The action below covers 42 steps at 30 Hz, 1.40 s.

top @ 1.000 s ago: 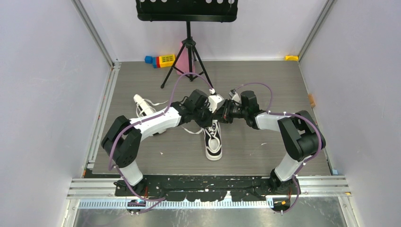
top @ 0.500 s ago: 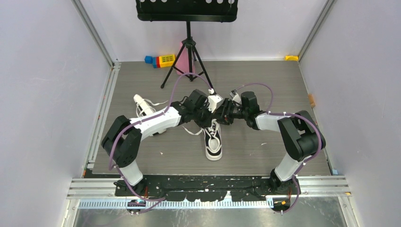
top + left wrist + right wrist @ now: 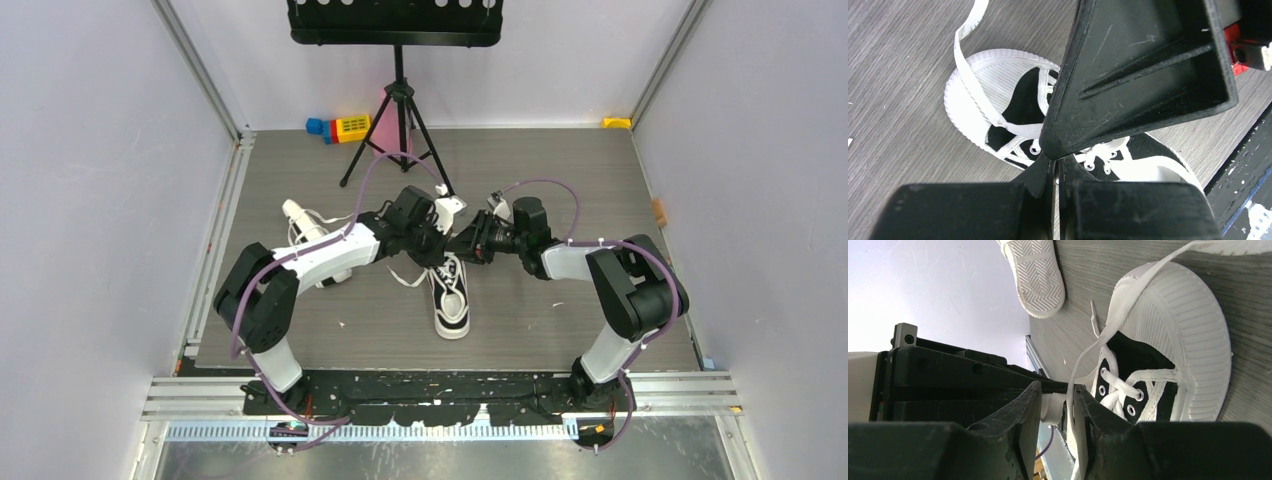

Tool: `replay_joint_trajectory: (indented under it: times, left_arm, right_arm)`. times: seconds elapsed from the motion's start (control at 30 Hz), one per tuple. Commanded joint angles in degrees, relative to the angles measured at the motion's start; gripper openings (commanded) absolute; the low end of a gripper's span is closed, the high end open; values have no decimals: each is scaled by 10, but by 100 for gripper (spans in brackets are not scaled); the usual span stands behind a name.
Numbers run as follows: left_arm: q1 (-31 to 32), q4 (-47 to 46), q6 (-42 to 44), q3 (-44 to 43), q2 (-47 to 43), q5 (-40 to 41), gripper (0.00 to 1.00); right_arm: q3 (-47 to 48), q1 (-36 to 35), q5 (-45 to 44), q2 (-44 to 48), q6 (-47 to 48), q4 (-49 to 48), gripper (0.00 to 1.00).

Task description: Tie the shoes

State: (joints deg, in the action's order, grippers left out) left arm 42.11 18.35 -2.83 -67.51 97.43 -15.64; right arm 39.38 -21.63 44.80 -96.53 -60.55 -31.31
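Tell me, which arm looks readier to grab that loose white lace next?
Right, probably: the right gripper stands open with the lace running past its fingertips, while the left gripper is shut.

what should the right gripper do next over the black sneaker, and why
Probably close the right gripper on the white flat lace that runs between its parted fingers; the left gripper is shut beside it above the black sneaker with white rubber toe cap.
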Motion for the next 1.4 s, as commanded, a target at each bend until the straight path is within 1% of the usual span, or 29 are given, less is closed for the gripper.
replay_joint_trajectory:
  times: [0.0, 0.03, 0.23, 0.37, 0.47, 0.5, 0.7, 0.83, 0.97, 1.07, 1.1, 1.17, 1.27, 1.37]
  left_arm:
    - [-9, -46, -4, -22, 6, -5, 0]
    - [-10, -47, -5, -22, 7, -7, 0]
    - [-11, -70, -10, -16, 7, -45, 0]
    - [-11, -74, -9, -16, 11, -68, 0]
    - [-11, -73, -9, -17, 15, -73, 0]
    - [-10, -73, -10, -17, 16, -75, 0]
    - [-10, -77, -16, -22, 20, -72, 0]
    - [-9, -77, -17, -28, 24, -70, 0]
    - [-9, -78, -18, -30, 26, -67, 0]
    - [-8, -76, -17, -29, 22, -59, 0]
    - [-8, -74, -16, -28, 19, -54, 2]
    - [-9, -67, -14, -22, 5, -45, 11]
    - [-8, -59, -15, -4, -28, -25, 24]
    - [-9, -52, -19, 22, -69, 4, 40]
  right_arm:
    - [-3, -10, 56, -1, -8, -29, 38]
    - [-3, -10, 57, -2, -8, -29, 39]
    - [-2, -10, 57, -10, -11, -32, 40]
    - [-1, -10, 60, -17, -28, -55, 40]
    - [2, -11, 61, -22, -38, -64, 37]
    - [3, -11, 61, -23, -42, -68, 35]
    - [4, -13, 62, -29, -59, -84, 31]
    - [4, -13, 62, -32, -63, -89, 27]
    - [4, -13, 63, -34, -70, -98, 19]
    - [4, -13, 64, -34, -72, -97, 8]
    - [5, -13, 64, -34, -71, -97, 6]
    - [5, -12, 62, -33, -70, -95, 1]
    - [8, -12, 56, -28, -56, -82, 0]
    - [15, -12, 51, -17, -23, -46, 0]
